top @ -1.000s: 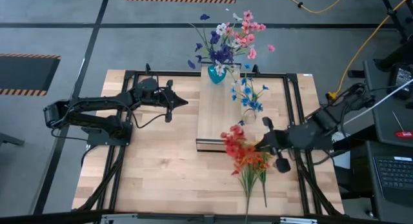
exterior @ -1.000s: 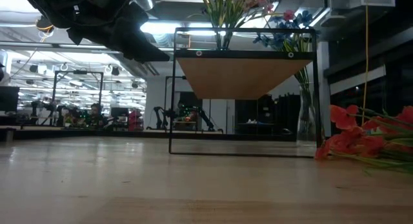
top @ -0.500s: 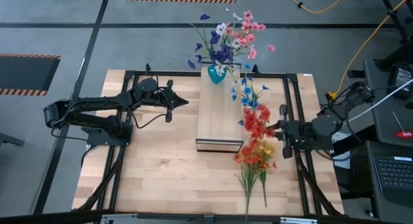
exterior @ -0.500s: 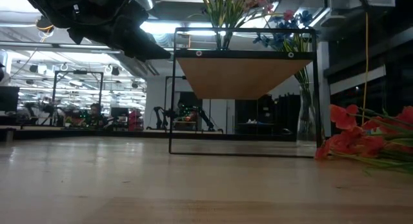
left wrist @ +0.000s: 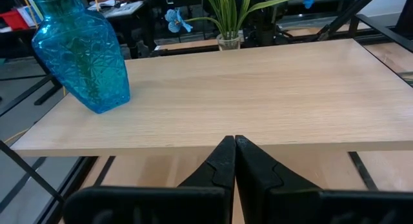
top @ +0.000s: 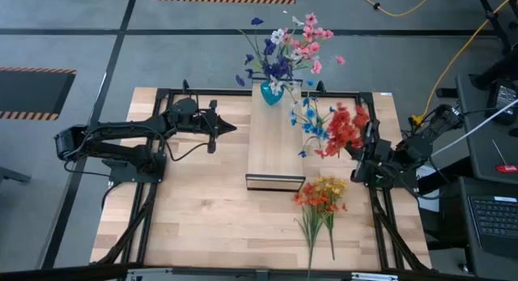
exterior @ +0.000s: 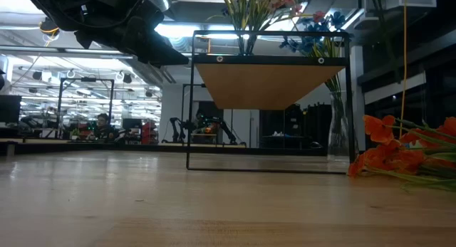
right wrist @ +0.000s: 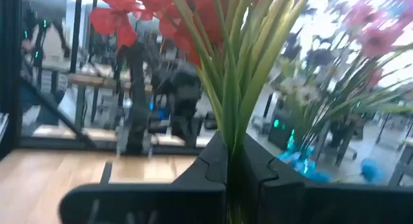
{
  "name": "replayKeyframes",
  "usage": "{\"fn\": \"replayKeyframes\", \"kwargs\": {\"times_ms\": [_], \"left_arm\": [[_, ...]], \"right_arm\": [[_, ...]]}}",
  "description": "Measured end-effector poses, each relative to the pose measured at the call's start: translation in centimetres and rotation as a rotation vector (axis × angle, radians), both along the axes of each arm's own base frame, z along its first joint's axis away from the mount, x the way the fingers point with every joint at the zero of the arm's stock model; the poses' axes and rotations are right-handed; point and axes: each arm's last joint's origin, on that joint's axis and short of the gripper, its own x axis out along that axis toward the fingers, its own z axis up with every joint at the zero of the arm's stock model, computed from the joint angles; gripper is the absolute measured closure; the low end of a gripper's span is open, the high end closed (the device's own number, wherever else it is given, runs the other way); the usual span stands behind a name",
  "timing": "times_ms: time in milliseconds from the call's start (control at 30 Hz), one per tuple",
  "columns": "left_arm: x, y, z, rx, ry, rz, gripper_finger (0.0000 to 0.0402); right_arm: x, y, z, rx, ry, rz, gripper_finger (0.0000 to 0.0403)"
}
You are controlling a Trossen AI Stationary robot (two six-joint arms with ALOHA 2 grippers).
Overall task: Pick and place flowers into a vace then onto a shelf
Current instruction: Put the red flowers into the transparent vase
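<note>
Red flowers (top: 346,129) clamped by stems in right gripper (top: 362,150), raised beside shelf (top: 275,143). Left gripper (top: 229,129) closed, empty, waiting left of shelf.

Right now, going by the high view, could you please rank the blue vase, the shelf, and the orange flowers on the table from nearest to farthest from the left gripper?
1. The shelf: directly ahead of the left gripper, table centre.
2. The blue vase: at the shelf's far end.
3. The orange flowers: lying on the table past the shelf's near end, on the right arm's side.
</note>
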Motion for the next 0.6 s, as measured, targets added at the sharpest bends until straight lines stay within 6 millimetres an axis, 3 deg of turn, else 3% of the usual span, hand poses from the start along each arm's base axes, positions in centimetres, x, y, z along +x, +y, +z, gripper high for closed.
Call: {"fn": "replayKeyframes", "kwargs": {"times_ms": [200, 600], "left_arm": [[0.0, 0.0, 0.0, 0.001, -0.002, 0.000, 0.0396], [0.0, 0.0, 0.1, 0.008, -0.013, 0.007, 0.0396]], "right_arm": [[-0.7, -0.6, 0.3, -0.049, -0.141, -0.057, 0.0397], [-0.3, -2.3, -1.5, -0.097, -0.287, -0.164, 0.0397]]}}
